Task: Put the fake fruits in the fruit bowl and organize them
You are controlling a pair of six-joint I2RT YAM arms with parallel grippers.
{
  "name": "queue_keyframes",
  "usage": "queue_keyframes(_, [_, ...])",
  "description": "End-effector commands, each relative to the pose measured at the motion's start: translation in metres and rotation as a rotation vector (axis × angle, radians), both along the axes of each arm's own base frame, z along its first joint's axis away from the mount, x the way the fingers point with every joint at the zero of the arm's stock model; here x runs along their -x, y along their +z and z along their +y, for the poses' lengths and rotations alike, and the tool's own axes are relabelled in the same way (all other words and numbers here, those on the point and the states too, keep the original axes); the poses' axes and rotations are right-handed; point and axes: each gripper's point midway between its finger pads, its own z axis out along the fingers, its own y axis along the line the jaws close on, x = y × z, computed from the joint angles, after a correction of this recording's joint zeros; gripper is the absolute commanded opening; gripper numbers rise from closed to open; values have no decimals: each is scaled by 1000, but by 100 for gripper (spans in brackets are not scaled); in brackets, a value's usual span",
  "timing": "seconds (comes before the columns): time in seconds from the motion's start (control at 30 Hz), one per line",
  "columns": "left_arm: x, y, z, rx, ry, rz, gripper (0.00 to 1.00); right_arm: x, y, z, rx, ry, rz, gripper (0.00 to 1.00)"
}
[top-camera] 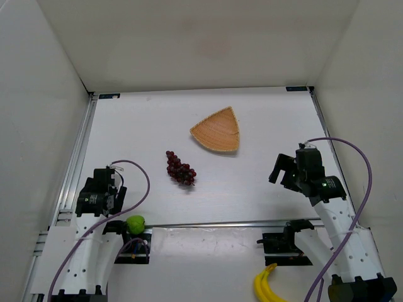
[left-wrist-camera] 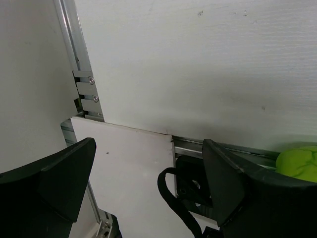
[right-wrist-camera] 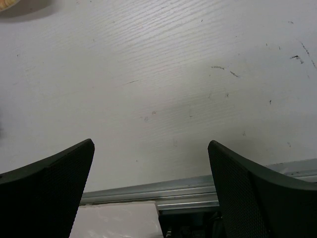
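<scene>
I run this from the worktop (top-camera: 252,189) down. The basket (top-camera: 217,130) lies empty toward the far side. It is shallow, so I judge that a fruit released off-centre may roll over the rim, and a nudge may shift it. The left end effector (left-wrist-camera: 148,183) and right end effector (right-wrist-camera: 151,183) both stand wide and hold nothing. The grapes (top-camera: 180,168) lie mid-worktop, close to the basket. A pinch on a single grape may slip. The green fruit (top-camera: 135,223) rests at the near rail (top-camera: 214,223), beside the left arm's base. A glancing finger may roll it away.
</scene>
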Motion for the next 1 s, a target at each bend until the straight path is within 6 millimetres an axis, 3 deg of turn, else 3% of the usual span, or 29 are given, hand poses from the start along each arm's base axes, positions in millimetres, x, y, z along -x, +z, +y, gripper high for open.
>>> queue_keyframes(0.0, [-1,1,2,-4,21,-21,100,1,-5,1,-6,1,17,100])
queue_keyframes(0.1, [-6,4,-1,5,-30,-2,100,1,-9,3,-3,17,46,100])
queue_keyframes(0.17, [-14,17,-14,65,-116,48,100,1,-10,10,-19,63,64,100])
queue_keyframes(0.2, [-18,24,-19,88,-140,65,100,-1,-8,12,-30,71,53,100])
queue_keyframes(0.23, [-32,48,-26,122,-172,27,100,-5,-4,14,-34,85,40,100])
queue_keyframes(0.3, [-36,56,-38,178,-222,161,100,-7,-4,19,-53,100,39,100])
queue_keyframes(0.33, [-49,77,-57,244,-298,150,100,-10,-4,20,-53,100,39,100])
queue_keyframes(0.4, [-51,81,-70,278,-317,242,100,-13,-1,26,-73,129,36,100])
queue_keyframes(0.53, [-58,57,-92,214,-460,431,100,-15,-9,41,-109,184,94,100])
queue_keyframes(0.67, [-41,27,-125,237,-690,630,100,-15,-14,48,-113,196,131,100])
queue_keyframes(0.87, [-19,7,-141,149,-960,796,100,-12,-26,55,-102,227,181,100])
queue_keyframes(0.97, [5,-9,-138,70,-1082,923,100,-12,-32,57,-98,234,200,100])
